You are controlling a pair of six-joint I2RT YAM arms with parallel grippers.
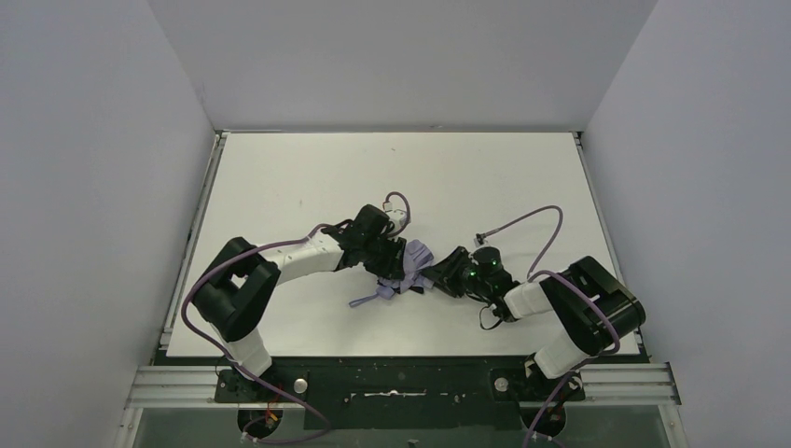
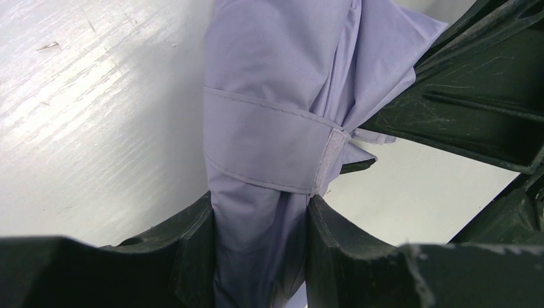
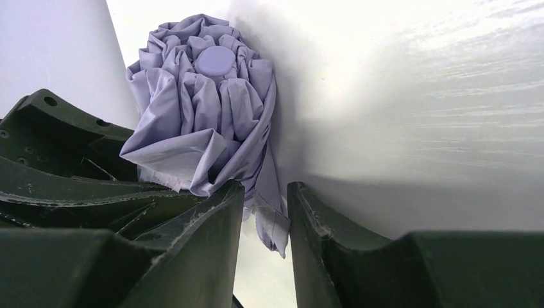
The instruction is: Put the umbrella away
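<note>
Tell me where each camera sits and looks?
Top external: above and behind; looks down on white table, left arm, right arm, pale lavender folded fabric umbrella.
Left wrist: on left arm; faces umbrella's strap, past left gripper.
Right wrist: on right arm; faces umbrella's round cap, past right gripper.
Shared: both wrists see the umbrella.

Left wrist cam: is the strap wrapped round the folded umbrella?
Yes, the strap runs as a band across the bunched lavender fabric of the umbrella, its fastener end lying at the right side.
</note>
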